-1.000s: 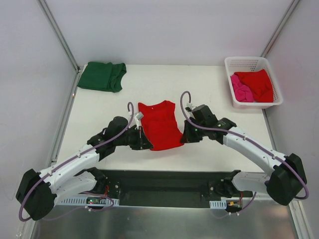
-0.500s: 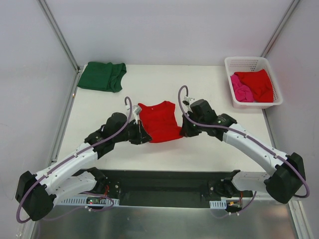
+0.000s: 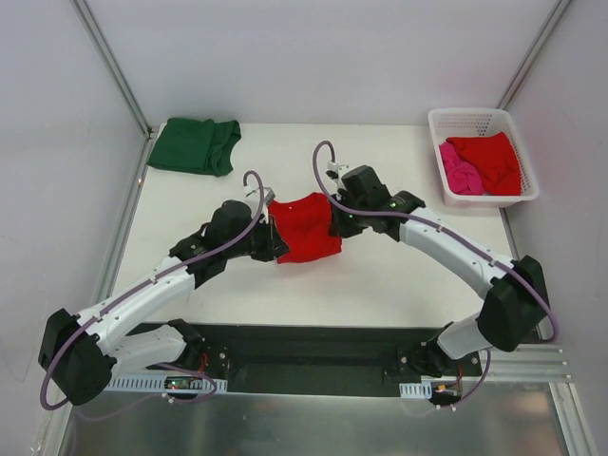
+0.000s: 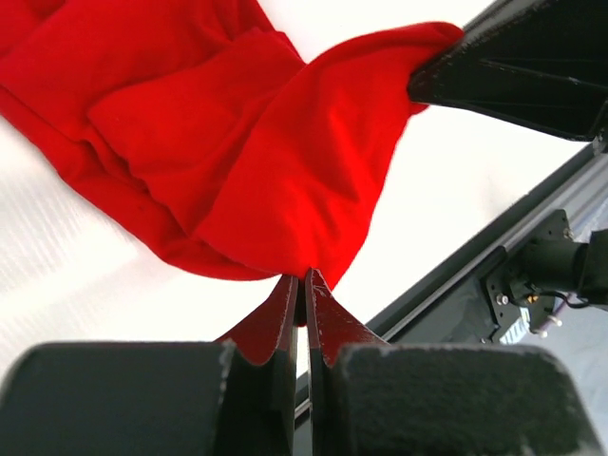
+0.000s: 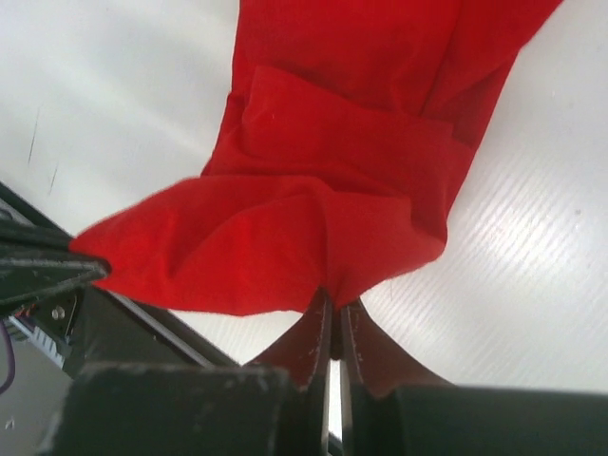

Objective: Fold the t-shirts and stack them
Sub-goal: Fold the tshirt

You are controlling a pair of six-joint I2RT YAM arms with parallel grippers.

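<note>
Tabletop (image 3: 399, 285), white and matt, is enclosed on three sides by pale panel walls (image 3: 313, 57), with grey metal posts (image 3: 109, 62) rising at the far corners. A dark recessed strip (image 3: 313, 347) is run along the near edge, where the two arm bases (image 3: 180, 344) are bolted.

Four t-shirts are counted. One dark green soft cloth tee (image 3: 195, 145) is laid folded at 11 o'clock on the table, close to the far left corner. One bright red soft cloth tee (image 3: 306, 228) is found at the table's centre, partly doubled over itself. One more red tee (image 3: 492, 160) and one crumpled pink tee (image 3: 459, 173) are kept, touching each other, inside a single white plastic lattice basket (image 3: 465, 115) set at 2 o'clock by the right-hand edge.

Two grippers are seen. The left gripper (image 4: 304, 282) is clamped tight on the central tee's edge at its 8 o'clock side, the cloth pinched between jaws pressed nearly together. The right gripper (image 5: 332, 306) is likewise closed hard on the same tee at its 3 o'clock side, a fold of red cloth nipped at the fingertips.

Bare table is left at 6 o'clock between the central tee and the near strip, at 12 o'clock up to the far wall, and at 3 o'clock towards the basket. The green tee is well apart from both arms.
</note>
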